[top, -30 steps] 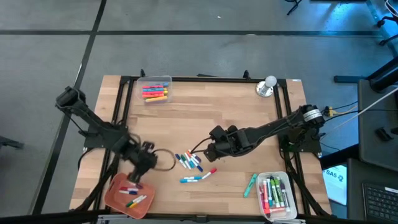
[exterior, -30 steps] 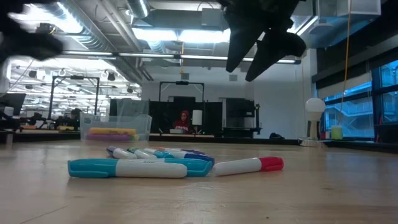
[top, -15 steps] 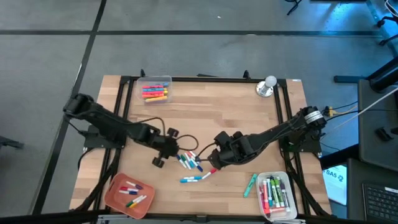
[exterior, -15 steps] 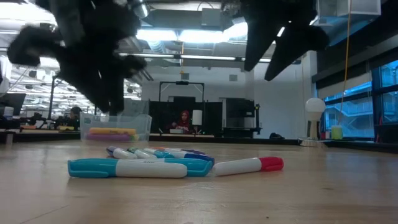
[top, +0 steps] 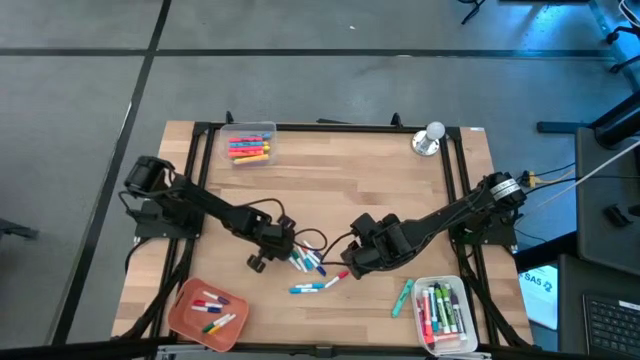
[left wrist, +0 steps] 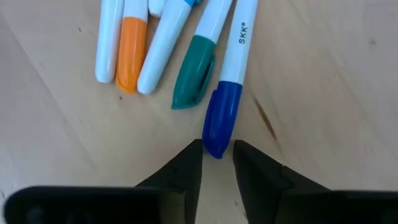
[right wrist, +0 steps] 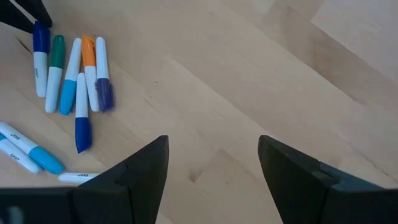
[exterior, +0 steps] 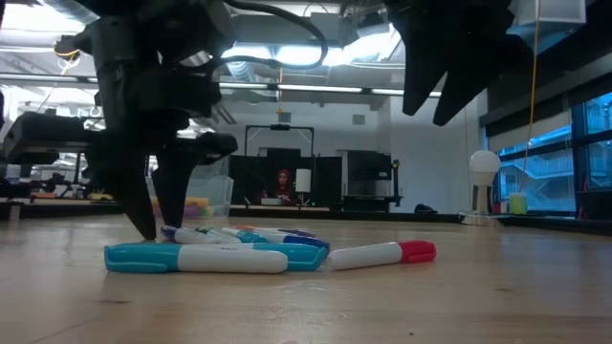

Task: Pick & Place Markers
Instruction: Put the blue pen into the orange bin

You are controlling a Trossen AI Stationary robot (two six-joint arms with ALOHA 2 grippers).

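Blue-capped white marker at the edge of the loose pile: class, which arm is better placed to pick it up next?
Left. The left gripper is down at the blue-capped white marker, fingers either side of its cap. The right gripper hangs open above bare wooden table.

A loose cluster of markers (top: pixel 305 259) lies flat at the middle of the tabletop (top: pixel 340 180), white barrels with blue, teal, orange and purple caps, roughly side by side. Just nearer the front edge lie two light-blue-capped markers (top: pixel 308 288) side by side and a red-capped marker (exterior: pixel 382 253). More markers lie in a clear box (top: pixel 250 146), an orange tray (top: pixel 212 313) and a clear bin (top: pixel 441 310).
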